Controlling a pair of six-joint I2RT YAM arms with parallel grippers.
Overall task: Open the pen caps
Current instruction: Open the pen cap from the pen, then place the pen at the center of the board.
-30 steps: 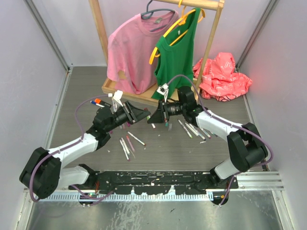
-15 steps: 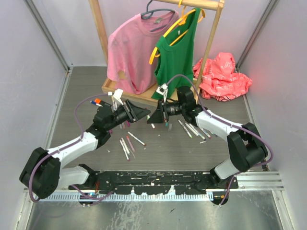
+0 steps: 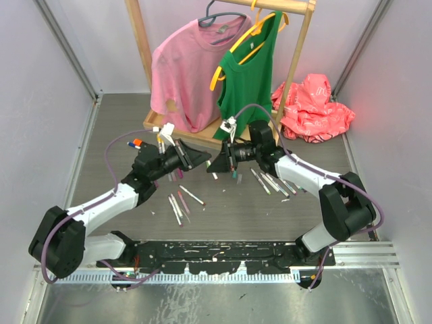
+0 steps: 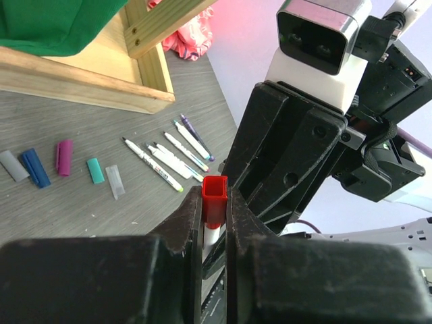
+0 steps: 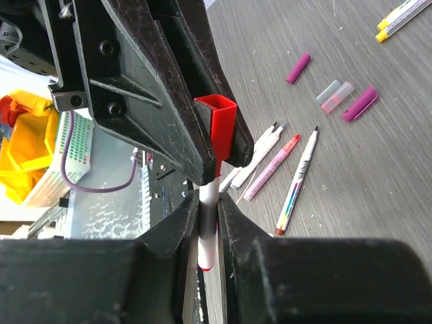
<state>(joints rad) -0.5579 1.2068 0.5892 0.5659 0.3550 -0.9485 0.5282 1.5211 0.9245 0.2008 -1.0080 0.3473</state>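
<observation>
A marker with a white barrel [image 5: 208,226] and a red pen cap [image 4: 215,197] hangs in the air between my two arms, above the middle of the table. My left gripper [image 4: 215,206] is shut on the red cap [image 5: 217,128]. My right gripper [image 5: 208,202] is shut on the white barrel just below it. In the top view the left gripper [image 3: 201,162] and the right gripper [image 3: 216,164] meet tip to tip. Loose pen caps lie on the table: blue [image 4: 34,167], purple [image 4: 64,156] and teal [image 4: 95,170].
Uncapped markers lie in groups on the grey table [image 3: 177,202] [image 3: 270,181]. More caps rest at the far left [image 3: 138,143]. A wooden clothes rack base [image 3: 179,128] with a pink shirt and a green top stands behind. A pink-red bag [image 3: 312,108] lies at the back right.
My left gripper has closed onto the red cap and shifted slightly up and back. The right arm has stayed still with the marker.
</observation>
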